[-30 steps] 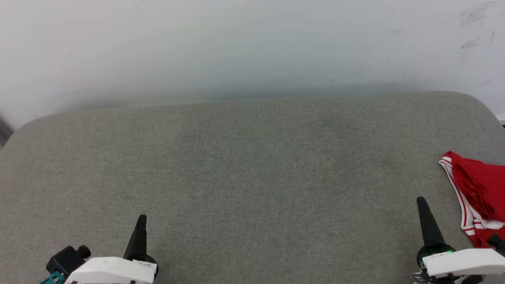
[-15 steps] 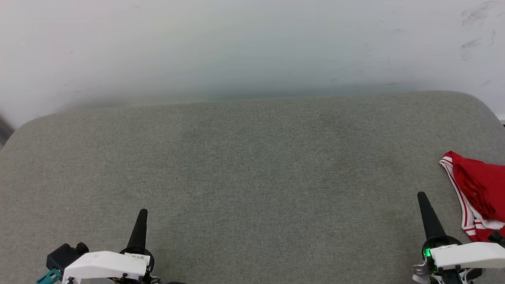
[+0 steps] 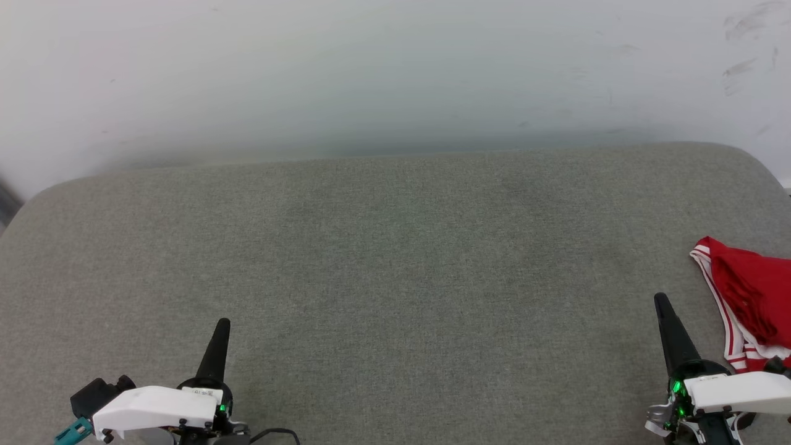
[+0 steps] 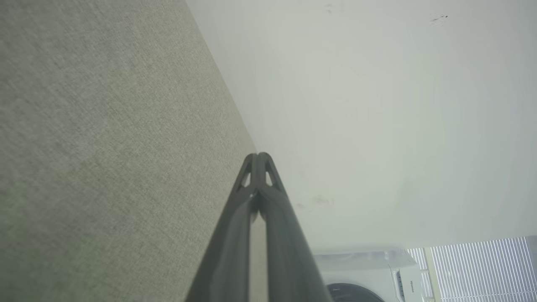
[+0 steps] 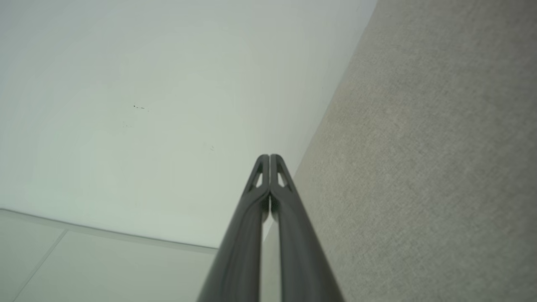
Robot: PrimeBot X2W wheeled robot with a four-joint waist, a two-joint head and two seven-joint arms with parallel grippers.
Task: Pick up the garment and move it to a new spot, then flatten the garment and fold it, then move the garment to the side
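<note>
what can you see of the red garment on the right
The garment is soft red cloth with red-and-white striped trim along its left edge and a bit of white near the bottom. It lies bunched and wrinkled, not flat, on the grey fabric surface at the head view's right edge, which cuts it off. The right gripper points up just left of it, fingertips clear of it.

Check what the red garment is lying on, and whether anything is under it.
The garment lies bunched on the grey fabric surface. Whether anything sits beneath its folds is hidden, and its right part runs out of the head view.
</note>
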